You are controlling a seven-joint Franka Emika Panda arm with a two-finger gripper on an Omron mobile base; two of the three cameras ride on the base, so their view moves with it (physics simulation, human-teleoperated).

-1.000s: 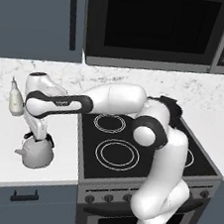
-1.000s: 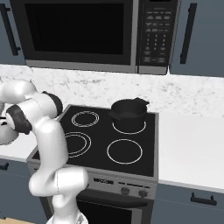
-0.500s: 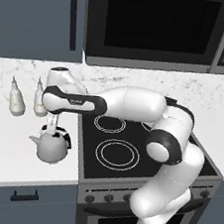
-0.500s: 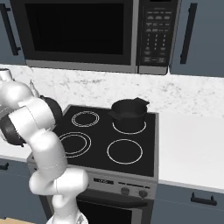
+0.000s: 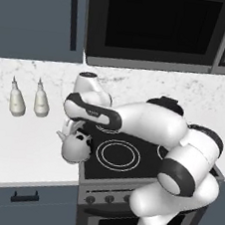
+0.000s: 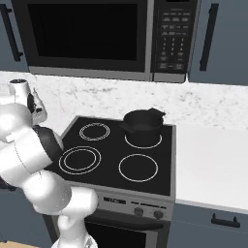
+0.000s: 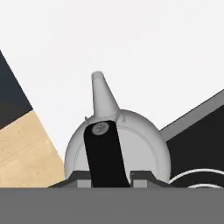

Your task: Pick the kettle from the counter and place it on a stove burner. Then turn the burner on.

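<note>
The small dome-shaped kettle looks like smooth, matt silvery-grey metal, with a matt black plastic-looking arched handle. The white wall behind the counter has a marble look with faint grey speckles. The black cooktop looks like smooth glass printed with white rings.

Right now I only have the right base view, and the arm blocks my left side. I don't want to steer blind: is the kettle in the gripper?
Observer: Yes. In the hand view the gripper is shut on the kettle by its black handle.
Operator: Where is it relative to the stove burner?
Observer: In the left base view it hangs at the left edge of the cooktop, just left of the stove burner and not over its rings.
Operator: Anything near it on the counter?
Observer: Two white bottles stand farther left on the counter, well apart from it.
</note>
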